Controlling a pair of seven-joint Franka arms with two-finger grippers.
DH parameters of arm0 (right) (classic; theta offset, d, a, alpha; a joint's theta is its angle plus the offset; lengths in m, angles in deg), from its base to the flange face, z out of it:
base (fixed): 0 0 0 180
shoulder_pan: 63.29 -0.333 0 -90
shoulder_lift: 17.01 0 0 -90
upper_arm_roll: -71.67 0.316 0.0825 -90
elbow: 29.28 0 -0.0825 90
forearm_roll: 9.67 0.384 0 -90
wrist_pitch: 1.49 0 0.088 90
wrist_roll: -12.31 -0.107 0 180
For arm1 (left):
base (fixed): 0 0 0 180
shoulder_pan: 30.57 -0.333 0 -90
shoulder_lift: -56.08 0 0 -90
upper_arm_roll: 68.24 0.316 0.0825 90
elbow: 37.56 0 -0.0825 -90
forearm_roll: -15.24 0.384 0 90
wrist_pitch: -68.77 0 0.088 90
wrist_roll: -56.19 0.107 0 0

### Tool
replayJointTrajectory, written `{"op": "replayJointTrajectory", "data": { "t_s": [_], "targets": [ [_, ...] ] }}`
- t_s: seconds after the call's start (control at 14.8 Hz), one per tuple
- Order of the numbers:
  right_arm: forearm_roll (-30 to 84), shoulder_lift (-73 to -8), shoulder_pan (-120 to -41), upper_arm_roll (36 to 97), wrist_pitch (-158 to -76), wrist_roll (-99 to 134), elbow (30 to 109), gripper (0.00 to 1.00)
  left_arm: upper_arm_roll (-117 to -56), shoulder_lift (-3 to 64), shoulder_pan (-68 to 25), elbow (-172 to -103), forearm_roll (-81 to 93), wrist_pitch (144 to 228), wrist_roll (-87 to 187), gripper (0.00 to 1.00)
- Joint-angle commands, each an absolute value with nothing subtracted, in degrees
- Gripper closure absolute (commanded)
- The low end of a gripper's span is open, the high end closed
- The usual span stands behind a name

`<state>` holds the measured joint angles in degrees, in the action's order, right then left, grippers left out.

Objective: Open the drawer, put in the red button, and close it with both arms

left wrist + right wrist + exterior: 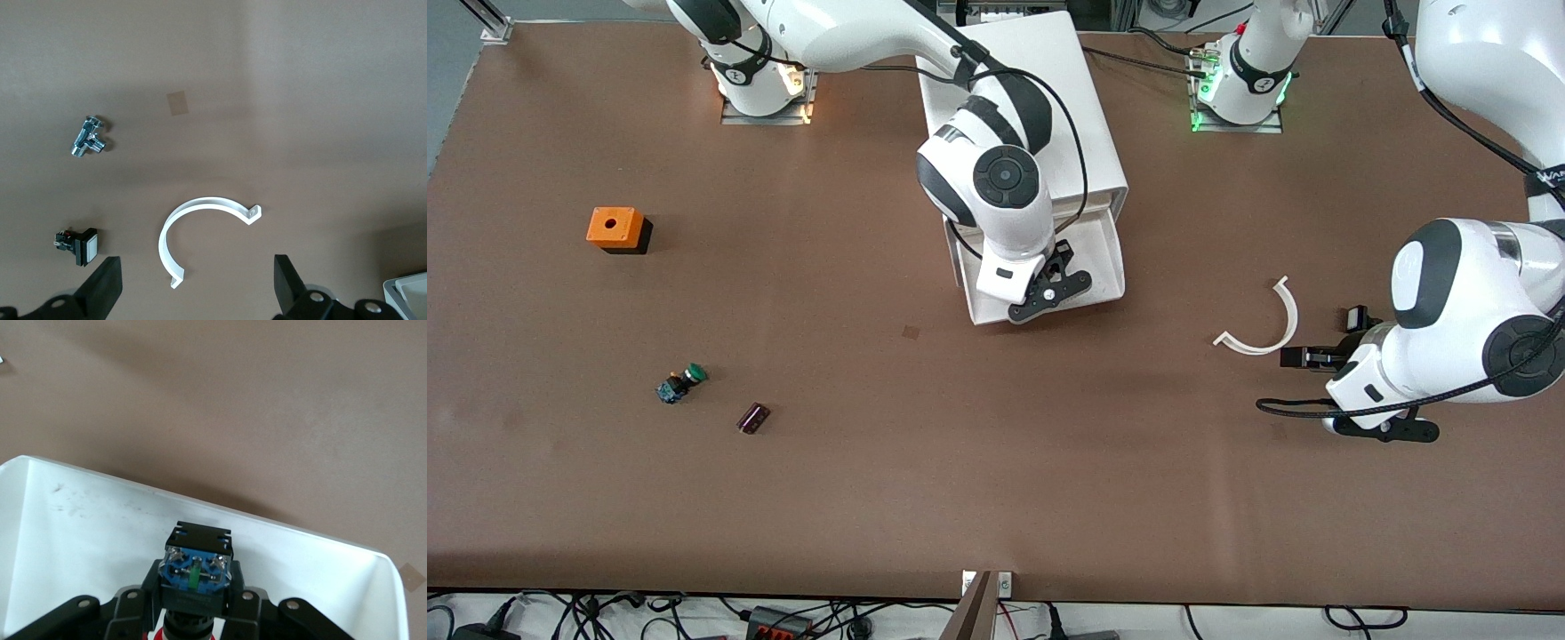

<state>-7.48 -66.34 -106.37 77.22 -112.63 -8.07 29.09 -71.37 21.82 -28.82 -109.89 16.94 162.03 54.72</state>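
Note:
The white cabinet (1032,80) stands at the table's robot side, with its top drawer (1107,258) pulled open toward the front camera. My right gripper (1054,280) is over the open drawer and shut on the red button. In the right wrist view the button (195,577) shows its blue and black body between the fingers (133,607), a bit of red cap below, over the white drawer floor (100,520). My left gripper (1329,338) waits open and empty over the table at the left arm's end; it is also open in its own wrist view (198,293).
A white curved clip (1267,320) lies by the left gripper, also in the left wrist view (200,230), with a metal fitting (89,135) and a small black and white switch (80,245). An orange box (615,228), a green-capped button (685,382) and a dark purple cylinder (753,417) lie toward the right arm's end.

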Motion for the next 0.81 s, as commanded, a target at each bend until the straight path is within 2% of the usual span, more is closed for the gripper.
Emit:
{"op": "replayJointTrajectory", "data": {
  "t_s": [0.0, 0.34, 0.41, 0.47, 0.54, 0.61, 0.74],
  "targets": [
    [-7.0, -66.9, -106.4, 77.4, -112.0, -9.1, 27.7, 1.0, -71.3, 24.3, -29.2, -112.6, 18.1, 161.9, 55.8, 0.0],
    [-7.2, -67.5, -107.7, 77.4, -111.6, -9.1, 27.8, 1.0, -71.1, 25.5, -30.0, -112.9, 18.2, 160.7, 56.0, 0.0],
    [-7.2, -67.5, -107.8, 77.4, -111.5, -9.1, 27.8, 0.95, -71.2, 25.5, -30.2, -112.9, 18.1, 160.5, 56.0, 0.0],
    [-7.2, -67.5, -108.0, 77.4, -111.5, -9.1, 27.8, 0.81, -71.1, 25.5, -30.4, -112.9, 18.2, 160.6, 55.9, 0.0],
    [-7.2, -67.5, -108.0, 77.4, -111.5, -9.1, 27.8, 0.59, -71.1, 25.3, -30.4, -112.9, 18.1, 161.0, 55.8, 0.0],
    [-7.3, -67.3, -108.0, 77.1, -111.5, -9.1, 27.8, 0.01, -71.1, 25.1, -30.4, -112.9, 18.1, 161.2, 55.5, 0.0],
    [-7.1, -66.8, -107.9, 76.8, -111.4, -9.1, 27.4, 0.0, -71.1, 25.0, -30.4, -112.9, 18.0, 161.7, 55.4, 0.0]
  ]
}}
